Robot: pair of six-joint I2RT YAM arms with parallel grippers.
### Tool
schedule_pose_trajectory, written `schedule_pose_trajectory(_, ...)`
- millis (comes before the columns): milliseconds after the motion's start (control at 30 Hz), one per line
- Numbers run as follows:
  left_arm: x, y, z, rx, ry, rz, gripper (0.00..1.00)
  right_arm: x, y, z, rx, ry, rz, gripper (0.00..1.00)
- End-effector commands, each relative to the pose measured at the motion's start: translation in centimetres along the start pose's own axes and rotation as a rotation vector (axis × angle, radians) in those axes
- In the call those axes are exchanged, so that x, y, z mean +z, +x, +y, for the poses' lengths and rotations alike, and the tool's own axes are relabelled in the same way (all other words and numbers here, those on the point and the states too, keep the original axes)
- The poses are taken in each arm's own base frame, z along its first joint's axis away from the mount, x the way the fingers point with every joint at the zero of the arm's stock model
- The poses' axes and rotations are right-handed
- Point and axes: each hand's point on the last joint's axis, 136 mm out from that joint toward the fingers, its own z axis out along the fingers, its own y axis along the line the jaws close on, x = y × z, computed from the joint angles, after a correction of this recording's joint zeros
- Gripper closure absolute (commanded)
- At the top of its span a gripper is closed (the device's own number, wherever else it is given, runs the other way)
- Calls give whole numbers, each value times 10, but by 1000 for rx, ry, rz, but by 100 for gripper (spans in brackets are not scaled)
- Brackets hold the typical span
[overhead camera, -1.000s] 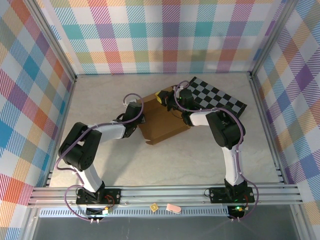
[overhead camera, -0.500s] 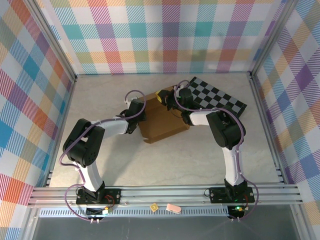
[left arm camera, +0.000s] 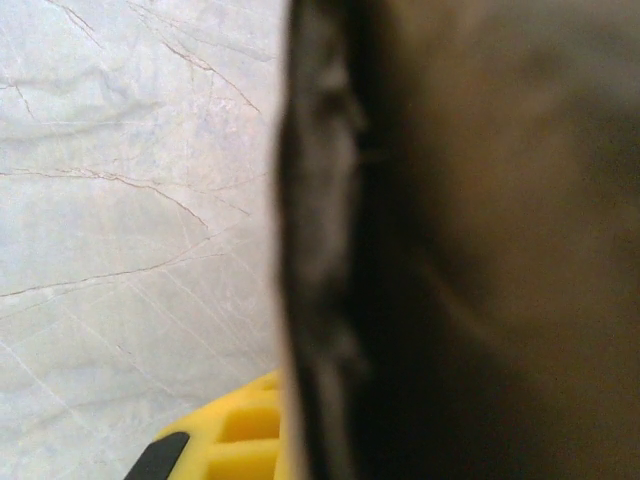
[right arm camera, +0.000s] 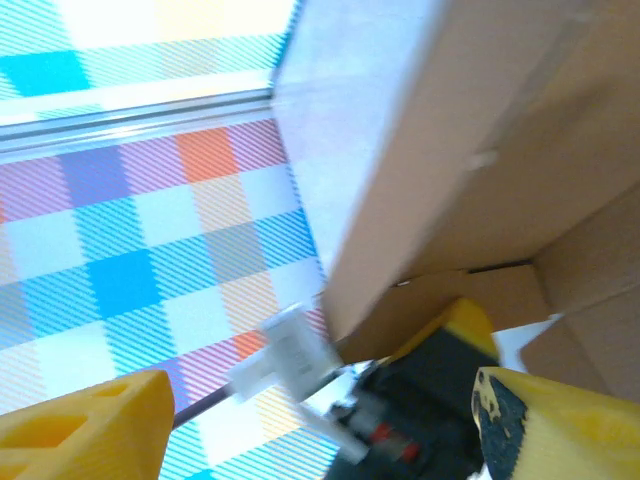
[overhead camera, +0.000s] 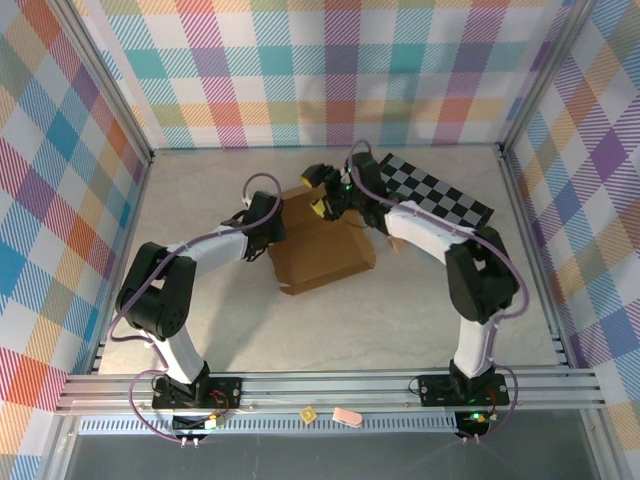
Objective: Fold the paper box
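Observation:
The paper box [overhead camera: 325, 255] lies mid-table as plain brown cardboard, with one flap raised at its far left corner. My left gripper [overhead camera: 274, 218] is at the box's left edge, shut on that edge. In the left wrist view the dark cardboard [left arm camera: 480, 240] runs into the left gripper [left arm camera: 320, 445], with one yellow finger [left arm camera: 230, 440] beside it and the other hidden. My right gripper [overhead camera: 322, 190] hovers open over the far edge. The right wrist view has the right gripper [right arm camera: 320, 430] spread wide around nothing, with a cardboard flap [right arm camera: 440, 130] above it.
A black-and-grey checkered board [overhead camera: 440, 195] lies at the back right, a little to the right of the box. Plaid walls close the table on three sides. Bare marble [overhead camera: 200, 330] spreads in front of the box and to its left.
The right gripper has let go, opened wide and swung up and left over the box's far edge. The left gripper has shut on the left edge. The box has shifted slightly left.

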Motion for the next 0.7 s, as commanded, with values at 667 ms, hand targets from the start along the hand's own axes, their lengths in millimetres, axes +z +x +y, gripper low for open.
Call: schedule_pose_trajectory(667,-91,-39,-24,23,137,274,100,-102,-86,46,-171,188,-122,36)
